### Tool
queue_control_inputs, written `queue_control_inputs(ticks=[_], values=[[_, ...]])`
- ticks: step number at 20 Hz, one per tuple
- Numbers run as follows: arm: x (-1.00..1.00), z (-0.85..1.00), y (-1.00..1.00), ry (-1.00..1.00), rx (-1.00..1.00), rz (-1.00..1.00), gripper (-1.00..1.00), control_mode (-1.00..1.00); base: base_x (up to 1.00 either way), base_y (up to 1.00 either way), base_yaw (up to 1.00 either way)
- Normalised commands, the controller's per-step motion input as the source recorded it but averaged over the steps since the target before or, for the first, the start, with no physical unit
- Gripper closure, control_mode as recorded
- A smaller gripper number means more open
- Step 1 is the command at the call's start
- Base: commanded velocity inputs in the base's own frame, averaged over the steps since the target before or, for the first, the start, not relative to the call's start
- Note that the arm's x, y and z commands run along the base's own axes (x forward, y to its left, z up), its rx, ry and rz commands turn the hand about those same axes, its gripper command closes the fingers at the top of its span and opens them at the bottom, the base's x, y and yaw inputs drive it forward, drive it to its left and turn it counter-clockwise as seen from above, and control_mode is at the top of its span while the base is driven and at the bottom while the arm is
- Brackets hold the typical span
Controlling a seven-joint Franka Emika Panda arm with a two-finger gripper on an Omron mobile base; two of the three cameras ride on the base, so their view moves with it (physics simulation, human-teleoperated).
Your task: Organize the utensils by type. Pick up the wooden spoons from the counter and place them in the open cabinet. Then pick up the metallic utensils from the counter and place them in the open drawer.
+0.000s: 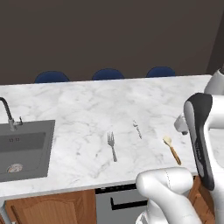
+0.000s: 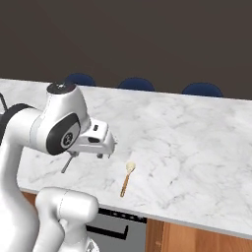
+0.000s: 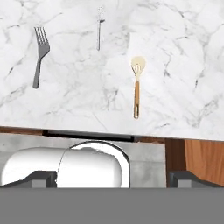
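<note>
My gripper [image 2: 104,147] hangs wide open, empty, above the counter [image 1: 87,109]. The wooden spoon [image 3: 137,85] is slim and flat, so my fingers could slip off it or knock it toward the fork [image 3: 40,54].

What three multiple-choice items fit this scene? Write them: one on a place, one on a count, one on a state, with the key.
1. Where does the wooden spoon lie on the counter?
A. in the sink
B. near the front edge, right of the fork
C. on a chair

2. How many utensils lie on the counter?
A. three
B. five
C. one

3. How do the gripper's jaws stand?
A. shut on the fork
B. shut on the spoon
C. open, holding nothing

Key: 1 B, it lies right of the fork and the metal spoon; 2 A, the hand view shows fork, metal spoon, wooden spoon; 3 C, all utensils lie untouched.
</note>
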Motion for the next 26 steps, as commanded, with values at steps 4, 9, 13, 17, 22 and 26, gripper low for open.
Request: queue_control_inputs(ticks=[4, 9, 13, 17, 22, 26], values=[[0.26, -0.44, 0.0, 0.07, 0.0, 0.0, -1.0, -1.0, 0.0, 0.0, 0.0], [0.25, -0.3, 0.0, 0.08, 0.01, 0.0, -1.0, -1.0, 0.0, 0.0, 0.0], [0.26, -0.15, -0.02, 0.1, 0.07, 0.0, -1.0, -1.0, 0.0, 0.0, 0.0], [0.25, -0.18, -0.05, 0.08, 0.05, 0.0, -1.0, -1.0, 0.0, 0.0, 0.0], [0.12, -0.23, -0.05, 0.02, 0.03, 0.0, -1.0, -1.0, 0.0, 0.0, 0.0], [0.08, -0.27, -0.11, 0.03, 0.02, 0.0, -1.0, -1.0, 0.0, 0.0, 0.0]])
